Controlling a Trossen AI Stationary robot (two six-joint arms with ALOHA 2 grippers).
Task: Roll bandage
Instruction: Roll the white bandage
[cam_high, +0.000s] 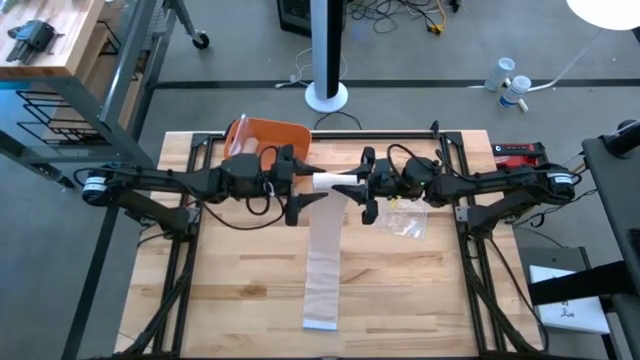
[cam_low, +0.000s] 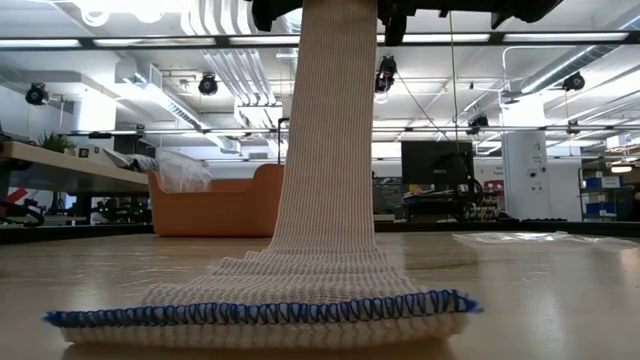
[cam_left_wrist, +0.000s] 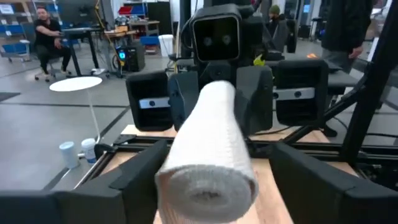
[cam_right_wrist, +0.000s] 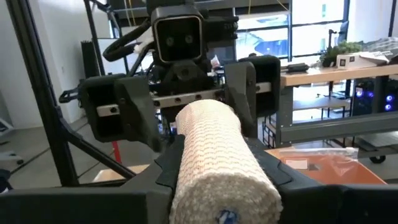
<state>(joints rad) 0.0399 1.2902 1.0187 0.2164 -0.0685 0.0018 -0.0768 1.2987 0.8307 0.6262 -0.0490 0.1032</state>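
Note:
The bandage's rolled-up part (cam_high: 328, 182) is held level above the middle of the table, between my two grippers, which face each other. From it the unrolled strip (cam_high: 322, 255) hangs down to the table. The strip then lies flat toward the near edge, ending in a blue-stitched hem (cam_low: 260, 315). My right gripper (cam_high: 367, 183) is shut on the roll's right end. My left gripper (cam_high: 297, 182) is open, its fingers (cam_left_wrist: 140, 174) on either side of the roll's left end (cam_left_wrist: 208, 186). A gap shows beside one finger. My right gripper pinches the roll's right end (cam_right_wrist: 217, 180) between its two fingers (cam_right_wrist: 166, 165). It comes in level from the table's right, with the fingers lying along the roll. The roll is lifted clear and level, and the strip hangs from it onto the table.
An orange bin (cam_high: 268, 135) stands at the far left of the tabletop, behind my left arm. A clear plastic bag (cam_high: 405, 220) lies under my right arm. Black frame rails (cam_high: 470, 260) run along both sides of the tabletop.

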